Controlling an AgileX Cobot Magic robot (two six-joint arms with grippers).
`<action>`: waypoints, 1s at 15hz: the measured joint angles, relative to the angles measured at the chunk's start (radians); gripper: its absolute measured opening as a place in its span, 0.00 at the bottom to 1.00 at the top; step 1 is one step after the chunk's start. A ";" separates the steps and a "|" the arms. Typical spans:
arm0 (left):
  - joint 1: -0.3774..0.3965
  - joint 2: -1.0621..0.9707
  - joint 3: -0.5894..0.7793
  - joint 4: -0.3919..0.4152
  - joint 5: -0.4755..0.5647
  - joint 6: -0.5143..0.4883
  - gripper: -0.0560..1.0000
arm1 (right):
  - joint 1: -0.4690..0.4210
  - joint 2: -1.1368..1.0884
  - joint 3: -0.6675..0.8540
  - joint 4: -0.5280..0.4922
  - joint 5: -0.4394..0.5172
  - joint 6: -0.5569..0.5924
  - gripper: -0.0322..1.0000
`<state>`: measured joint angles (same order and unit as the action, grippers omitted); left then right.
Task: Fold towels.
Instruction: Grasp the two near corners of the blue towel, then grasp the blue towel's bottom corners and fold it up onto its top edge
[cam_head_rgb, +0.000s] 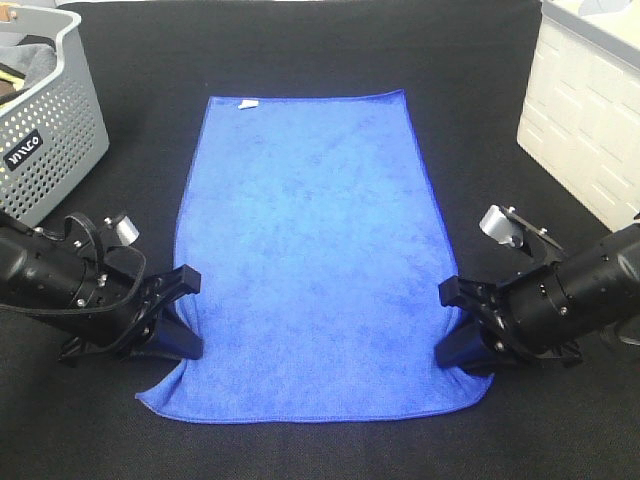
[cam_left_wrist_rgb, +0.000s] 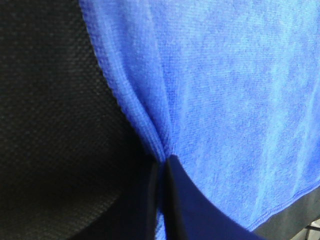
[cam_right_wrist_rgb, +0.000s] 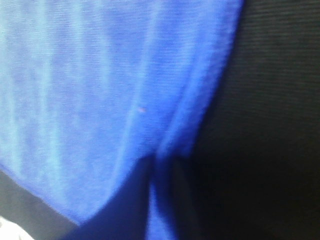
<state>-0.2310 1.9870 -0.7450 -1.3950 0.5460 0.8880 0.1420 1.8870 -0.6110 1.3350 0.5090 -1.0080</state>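
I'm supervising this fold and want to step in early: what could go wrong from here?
1. The left end effector and right end effector each pinch only a thin bit of side edge on the blue towel; it may slip out on lifting.
2. Both grips sit up the sides from the near corners, so the loose near hem could sag and fold unevenly.

High camera: mounted above the near side, looked steeply down over the black table (cam_head_rgb: 320, 50), the whole blue towel (cam_head_rgb: 310, 250) and both arms (cam_head_rgb: 60, 280). Left wrist camera: pressed close to the towel's left long edge, faced along the cloth. Right wrist camera: equally close at the right edge, blurred. All three shared the towel and table.
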 joint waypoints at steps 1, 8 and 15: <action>0.000 -0.009 0.000 0.027 0.000 -0.012 0.07 | 0.000 0.002 0.000 -0.001 -0.002 0.019 0.03; -0.002 -0.182 0.095 0.269 0.003 -0.207 0.07 | 0.000 -0.137 0.019 -0.266 0.041 0.269 0.03; -0.002 -0.402 0.290 0.302 0.041 -0.217 0.07 | 0.000 -0.307 0.230 -0.272 0.134 0.285 0.03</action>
<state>-0.2330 1.5850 -0.4550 -1.0930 0.5870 0.6710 0.1420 1.5800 -0.3810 1.0630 0.6430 -0.7230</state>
